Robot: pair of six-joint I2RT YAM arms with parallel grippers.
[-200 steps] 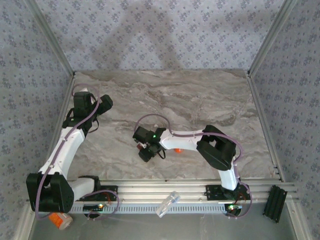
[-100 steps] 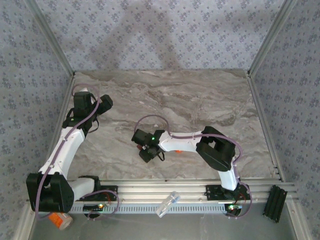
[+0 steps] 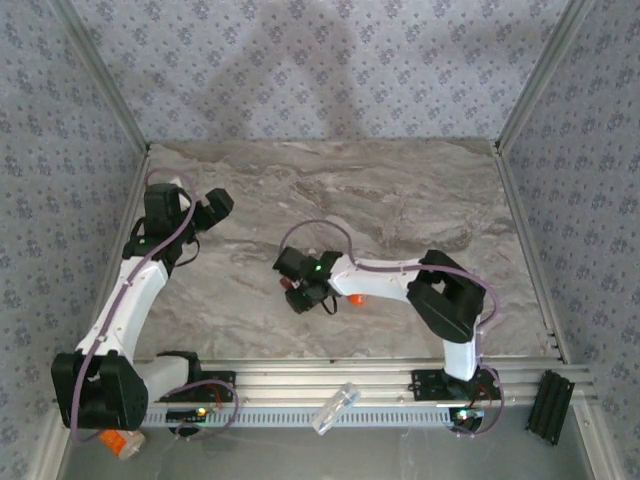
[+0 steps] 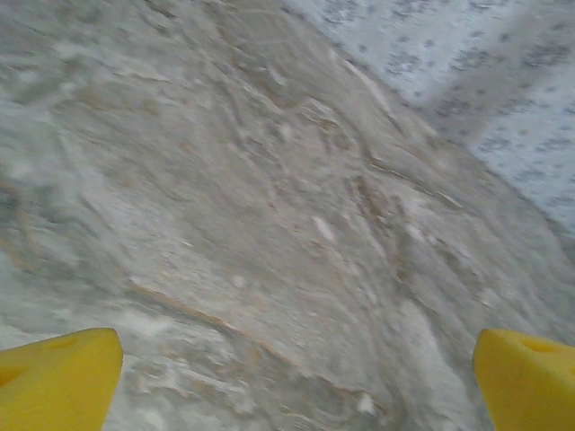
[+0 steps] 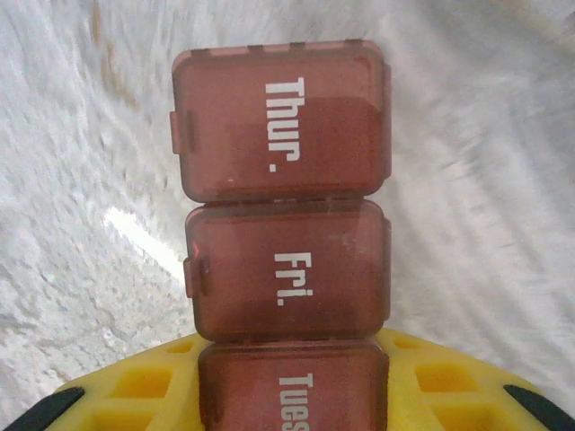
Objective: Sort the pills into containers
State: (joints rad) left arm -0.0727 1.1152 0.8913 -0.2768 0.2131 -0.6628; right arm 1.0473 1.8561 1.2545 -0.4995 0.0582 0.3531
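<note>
- Near the middle of the counter (image 3: 420,190), the right hand (image 3: 303,292) is pinching one end of a red-brown weekly pill box (image 5: 287,260). The lids read "Thur.", "Fri." and "Tues", and all look closed.
- I cannot tell whether the box rests on the counter or is lifted off it.
- Over by the left wall, the left hand (image 3: 215,205) hovers with its fingers spread wide and nothing between them.
- An orange bottle (image 3: 120,440) lies at the near left corner and a clear tube (image 3: 336,407) lies on the front rail. Both are well apart from the box.
- The step in hand looks like securing the box; no pills appear sorted yet.
- Next, I'd expect the box to be kept level and set within the left hand's reach, with the lids then opened.
</note>
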